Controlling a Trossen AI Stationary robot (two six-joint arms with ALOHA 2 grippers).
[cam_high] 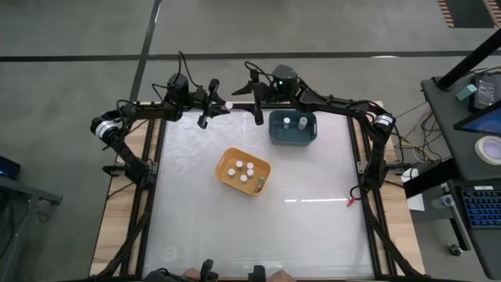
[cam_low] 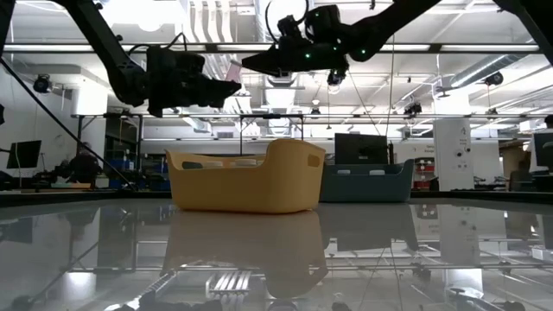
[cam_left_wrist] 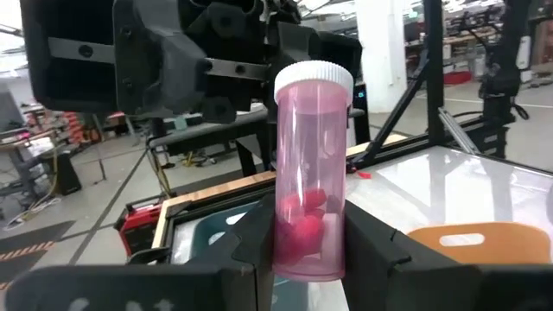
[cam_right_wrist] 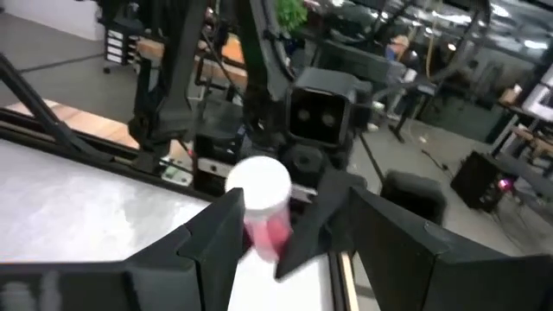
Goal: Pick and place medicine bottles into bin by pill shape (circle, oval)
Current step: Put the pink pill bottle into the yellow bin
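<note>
My left gripper (cam_high: 213,104) hovers over the table's far left part, shut on a clear pink medicine bottle (cam_left_wrist: 311,173) with a white cap (cam_high: 228,105) and pink pills inside. My right gripper (cam_right_wrist: 292,207) stands open just to the bottle's right, pointing at it, a small gap away in the high view. The orange-yellow bin (cam_high: 223,166) sits mid-table with several white-capped bottles standing in it. The teal bin (cam_high: 275,137) sits at the far centre-right with two bottles (cam_high: 293,122) inside. My left gripper pinches the bottle's lower body (cam_left_wrist: 308,250) between its two fingers (cam_left_wrist: 251,246), which come in level from the table's left side. The bottle stands upright in the hold, cap up, lifted well clear of the table.
The near half of the white table (cam_high: 258,235) is bare. A small red thing (cam_high: 350,201) lies near the right rail. The arms' dark frame rails run along the left and right edges. A desk with a laptop (cam_high: 477,196) stands beyond the right edge.
</note>
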